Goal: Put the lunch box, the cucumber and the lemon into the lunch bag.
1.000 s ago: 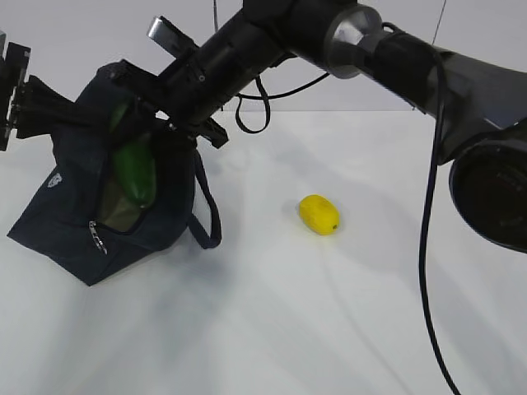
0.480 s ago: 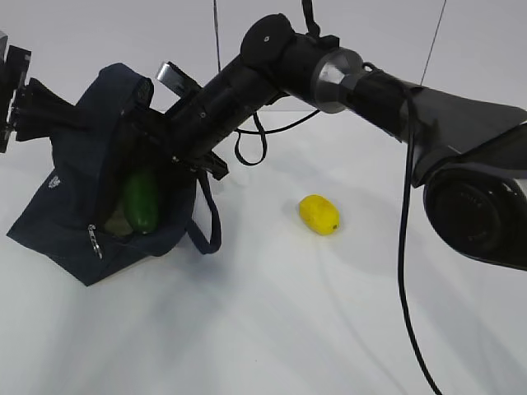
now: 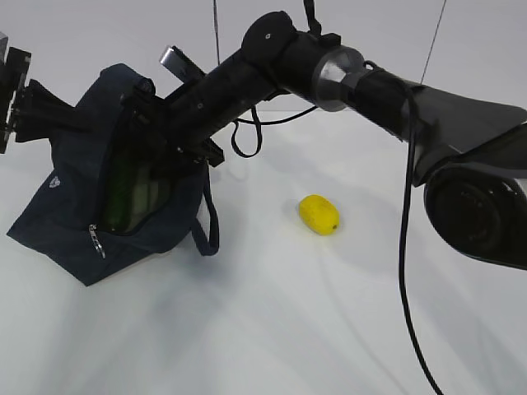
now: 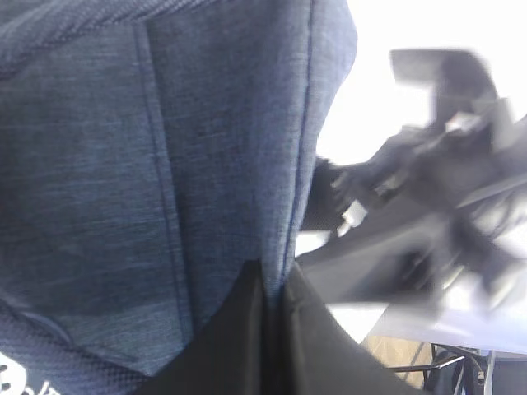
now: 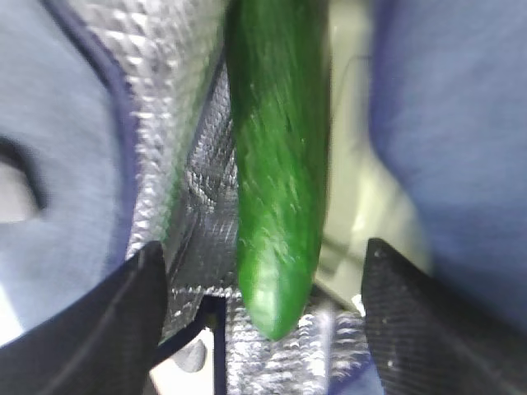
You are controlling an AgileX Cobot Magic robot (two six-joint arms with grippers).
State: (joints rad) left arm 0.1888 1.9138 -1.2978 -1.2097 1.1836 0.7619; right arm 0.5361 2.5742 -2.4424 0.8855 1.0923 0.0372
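We list from the camera outward, as the exterior view gives it.

1. One small bright yellow oval lemon (image 3: 319,214), lying alone on the white table (image 3: 272,329), long axis roughly across that view. It lies well apart from the bag, to the right of the right gripper. We judge the right arm the nearer one for fetching it.

2. One dark navy fabric lunch bag (image 3: 70,214), mouth open, two loop handles.

3. One long dark green cucumber (image 5: 276,164), inside the bag against its silver lining, long axis running away from the right gripper (image 5: 263,309). That gripper's jaws stand wide apart on either side of it, touching nothing.

4. One left gripper (image 4: 276,329), pinched tight on the bag's fabric, holding the mouth up.

5. Lunch box: a pale shape beside the cucumber may be it; we cannot tell.
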